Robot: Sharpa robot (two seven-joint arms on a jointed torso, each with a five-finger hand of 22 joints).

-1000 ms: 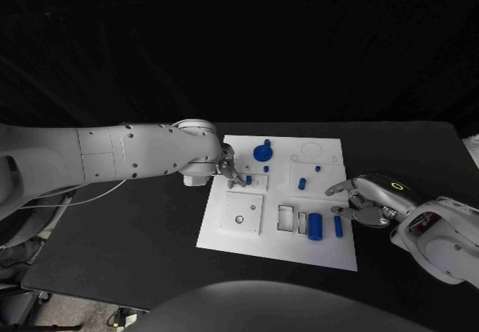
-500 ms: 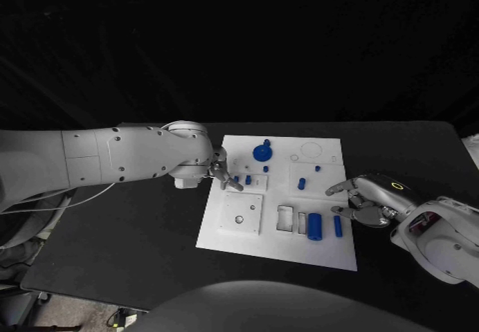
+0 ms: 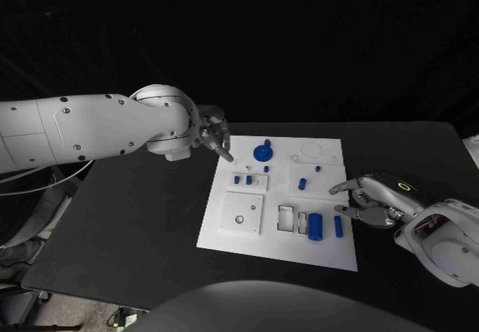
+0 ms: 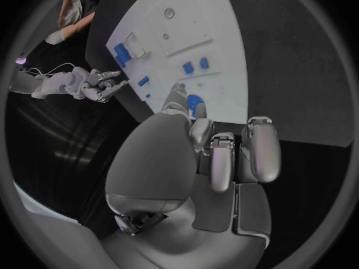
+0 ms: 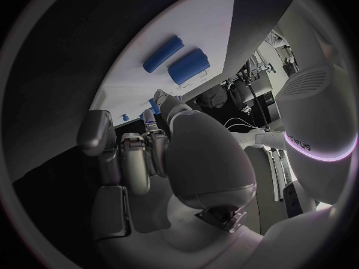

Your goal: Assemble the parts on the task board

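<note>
Left hand risen off task board, fingers empty

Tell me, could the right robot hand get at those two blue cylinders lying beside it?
Probably yes. The right robot hand sits at the board's edge right beside the cylinders, holding nothing, and nothing lies between them.
</note>
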